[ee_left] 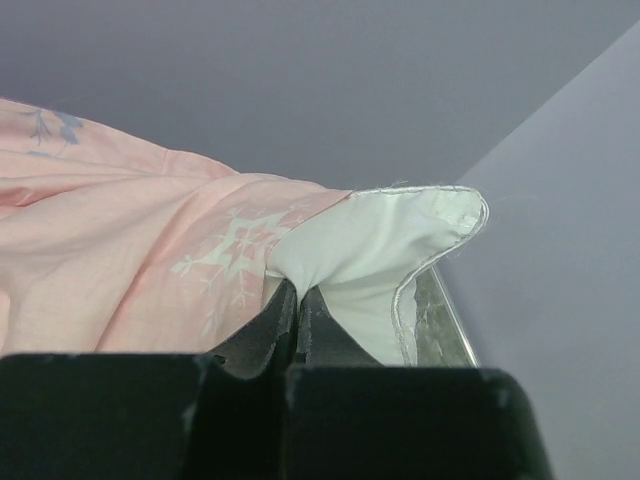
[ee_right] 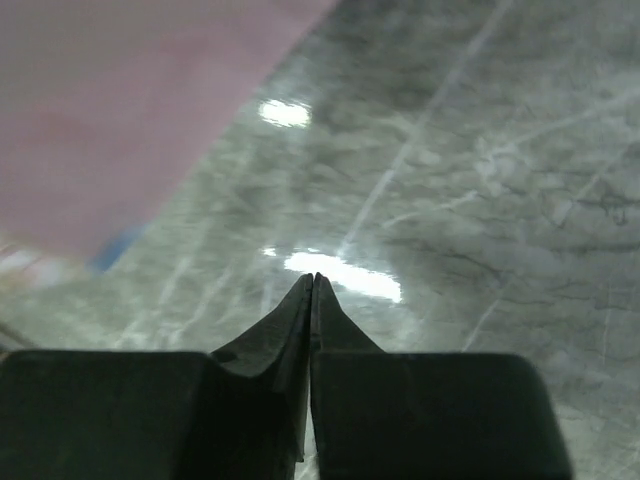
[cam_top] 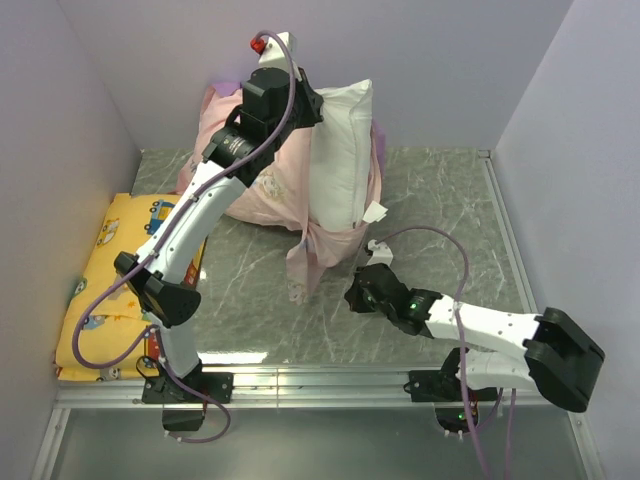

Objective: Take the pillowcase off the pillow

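The right pincer (ee_right: 314, 282) sits nearest to us, low over the grey-green marbled tabletop (cam_top: 440, 200). Its two black fingers are pressed together tip to tip with nothing between them. We cannot tell whether the tips touch the surface. In the right wrist view a blurred pink edge of cloth lies off to the upper left, apart from those tips.

To the left, against the side wall, a flat yellow cushion printed with cartoon vehicles (cam_top: 105, 290) rests on the tabletop, and the left arm rises above its inner edge.

A little farther in, we see the thin pale pink fabric pillowcase (cam_top: 262, 195), inner side out and faintly patterned with snowflakes. It is bunched around the lower and left part of the plump white rectangular pillow (cam_top: 340, 160). One loose flap hangs down toward the near side and ends on the tabletop just beside the right pincer. The pillow stands on end toward the back of the tabletop, its bare white right side out of the cover and a small white tag (cam_top: 375, 213) sticking out low on the right.

Farthest away, at the top of the pillow, the left pincer (ee_left: 298, 292) is clamped on a white piped corner of the pillow, with the pink pillowcase gathered right beside the grip.
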Controlling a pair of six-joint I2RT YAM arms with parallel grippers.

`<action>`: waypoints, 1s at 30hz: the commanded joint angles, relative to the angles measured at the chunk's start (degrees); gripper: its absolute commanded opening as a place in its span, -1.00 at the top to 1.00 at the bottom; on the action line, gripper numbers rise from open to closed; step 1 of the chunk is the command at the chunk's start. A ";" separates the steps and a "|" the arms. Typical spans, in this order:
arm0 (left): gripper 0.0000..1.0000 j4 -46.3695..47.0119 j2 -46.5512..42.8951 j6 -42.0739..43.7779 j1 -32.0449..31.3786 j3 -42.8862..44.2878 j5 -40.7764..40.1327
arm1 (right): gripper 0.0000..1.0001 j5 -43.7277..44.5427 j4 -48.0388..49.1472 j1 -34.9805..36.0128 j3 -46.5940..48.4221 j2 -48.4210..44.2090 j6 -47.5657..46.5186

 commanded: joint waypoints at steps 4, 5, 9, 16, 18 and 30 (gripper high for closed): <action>0.99 10.13 -6.44 -0.03 -0.14 -1.00 -0.66 | 0.79 2.70 5.12 1.06 0.41 1.35 2.69; 0.99 10.13 -6.53 -0.03 -0.05 -1.09 -0.40 | 0.64 2.96 4.69 1.32 0.14 0.02 2.52; 0.99 10.39 -6.62 -0.29 -0.14 -1.97 0.22 | 0.25 7.52 2.31 4.21 0.32 -9.98 1.20; 0.99 10.30 -6.88 -0.47 -0.14 -1.97 0.39 | -0.42 13.85 10.64 5.45 -5.92 -20.21 -1.95; 0.99 9.95 -6.71 -0.47 -0.14 -1.44 0.39 | -0.46 15.96 13.38 5.63 -5.49 -17.85 -3.10; 0.99 8.63 -5.91 -1.09 -0.14 0.58 0.92 | -0.24 22.03 30.86 5.63 -3.90 -7.90 -10.84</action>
